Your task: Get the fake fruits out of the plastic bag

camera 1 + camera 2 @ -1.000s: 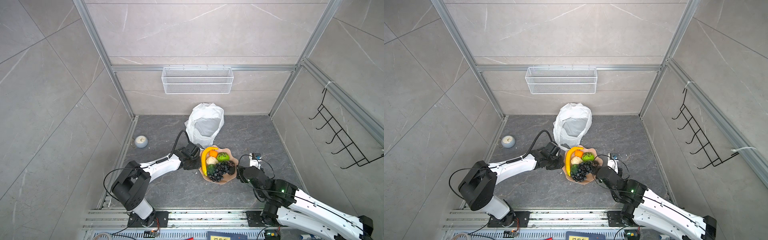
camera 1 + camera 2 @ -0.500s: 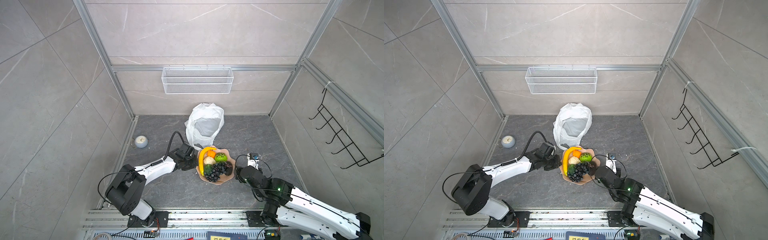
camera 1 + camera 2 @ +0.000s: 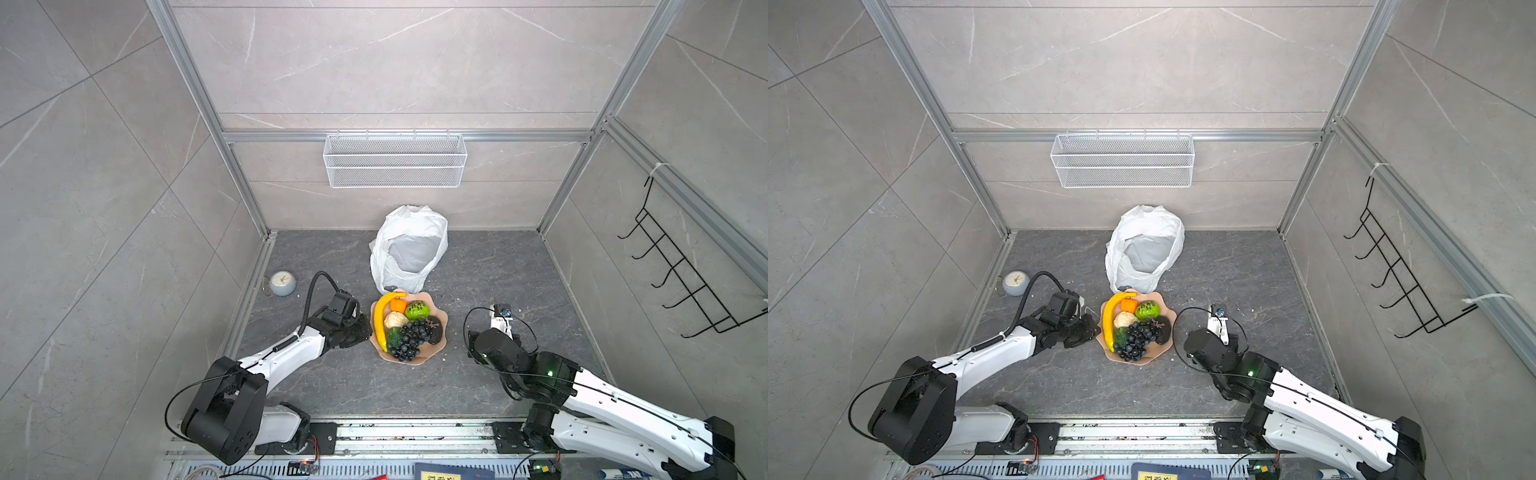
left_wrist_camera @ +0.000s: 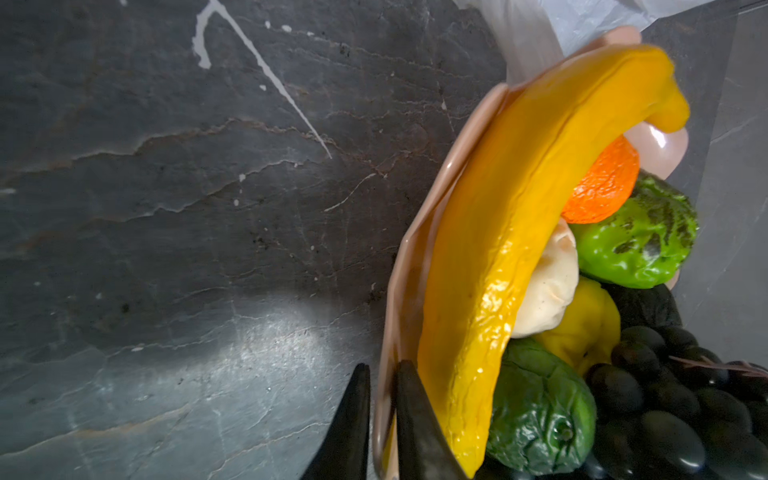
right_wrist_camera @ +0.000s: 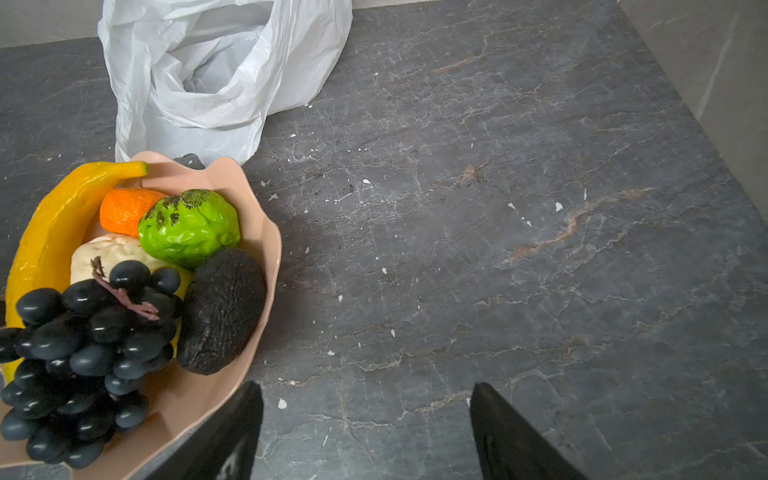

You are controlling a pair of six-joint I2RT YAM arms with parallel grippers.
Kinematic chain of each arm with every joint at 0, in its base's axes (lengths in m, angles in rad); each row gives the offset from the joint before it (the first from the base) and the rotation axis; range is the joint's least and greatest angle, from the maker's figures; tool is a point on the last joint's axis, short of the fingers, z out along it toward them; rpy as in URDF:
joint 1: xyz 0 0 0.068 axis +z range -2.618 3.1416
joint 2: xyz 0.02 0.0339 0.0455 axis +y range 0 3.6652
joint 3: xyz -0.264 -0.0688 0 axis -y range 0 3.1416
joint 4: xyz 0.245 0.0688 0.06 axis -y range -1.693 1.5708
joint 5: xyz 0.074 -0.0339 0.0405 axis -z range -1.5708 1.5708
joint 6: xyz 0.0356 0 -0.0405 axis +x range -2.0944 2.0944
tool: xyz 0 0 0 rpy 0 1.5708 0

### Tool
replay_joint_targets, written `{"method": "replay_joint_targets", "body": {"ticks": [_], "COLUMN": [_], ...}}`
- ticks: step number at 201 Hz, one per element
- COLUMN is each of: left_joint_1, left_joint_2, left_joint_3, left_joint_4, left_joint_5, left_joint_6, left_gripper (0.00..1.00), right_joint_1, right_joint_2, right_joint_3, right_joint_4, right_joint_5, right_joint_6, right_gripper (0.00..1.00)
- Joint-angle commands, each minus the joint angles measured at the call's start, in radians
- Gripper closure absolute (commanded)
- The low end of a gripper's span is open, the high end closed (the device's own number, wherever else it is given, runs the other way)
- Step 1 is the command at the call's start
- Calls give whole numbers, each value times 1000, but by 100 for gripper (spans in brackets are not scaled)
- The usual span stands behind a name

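Observation:
The fake fruits lie heaped on a wavy pink plate (image 3: pixel 441 332): a yellow banana (image 3: pixel 379 316), an orange (image 3: pixel 398 306), a bumpy green piece (image 3: pixel 417 310), dark grapes (image 3: pixel 409 338) and a dark brown piece (image 5: pixel 222 309). The white plastic bag (image 3: pixel 409 249) stands crumpled behind the plate, its mouth gaping, and I see no fruit in it. My left gripper (image 4: pixel 382 368) is shut on the plate's rim (image 4: pixel 419 232) beside the banana (image 4: pixel 511 232). My right gripper (image 5: pixel 365 390) stands open over bare floor just right of the plate (image 5: pixel 266 257), holding nothing.
A small round clock (image 3: pixel 282 284) sits by the left wall. A white wire-mesh basket (image 3: pixel 395 166) hangs on the back wall and a black hook rack (image 3: pixel 673 270) on the right wall. White crumbs dot the dark stone floor (image 5: pixel 498 208).
The plate of fruits has slid to the left with my left gripper on its rim, opening a gap to my right gripper, which has hardly moved.

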Motion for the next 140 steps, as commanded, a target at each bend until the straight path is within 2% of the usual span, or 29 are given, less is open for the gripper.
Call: {"method": "replay_joint_targets", "body": {"ticks": [1, 24, 52, 68, 90, 95, 103, 106, 128, 140], "left_joint_1": [7, 7, 8, 10, 13, 13, 13, 13, 13, 13], "left_joint_2": [-18, -55, -164, -235, -333, -355, -387, -397, -479, -504], "left_joint_3": [-13, -17, -8, 19, 62, 74, 95, 105, 145, 125], "left_joint_4": [-29, -39, -106, -174, -251, -263, -278, -282, -220, -146], "left_joint_5": [20, 17, -65, -145, -331, -381, -452, -474, -568, -657], "left_joint_6": [26, 59, 113, 157, 229, 235, 236, 236, 246, 289], "left_gripper": [77, 69, 48, 38, 28, 24, 5, 1, 0, 0], "right_joint_1": [-2, -1, -3, -2, -5, -8, -11, -12, -25, -52], "right_joint_2": [10, 8, 10, 13, 39, 51, 76, 86, 169, 210], "right_joint_3": [30, 34, 64, 91, 147, 171, 214, 232, 347, 383], "right_joint_4": [18, 20, -25, -49, -105, -121, -141, -150, -181, -162], "right_joint_5": [-5, -13, 18, 45, 124, 135, 143, 147, 194, 203], "right_joint_6": [-12, -22, -39, -64, -83, -90, -112, -120, -174, -210], "right_gripper": [19, 19, 19, 18, 12, 11, 10, 9, 2, 0]}}
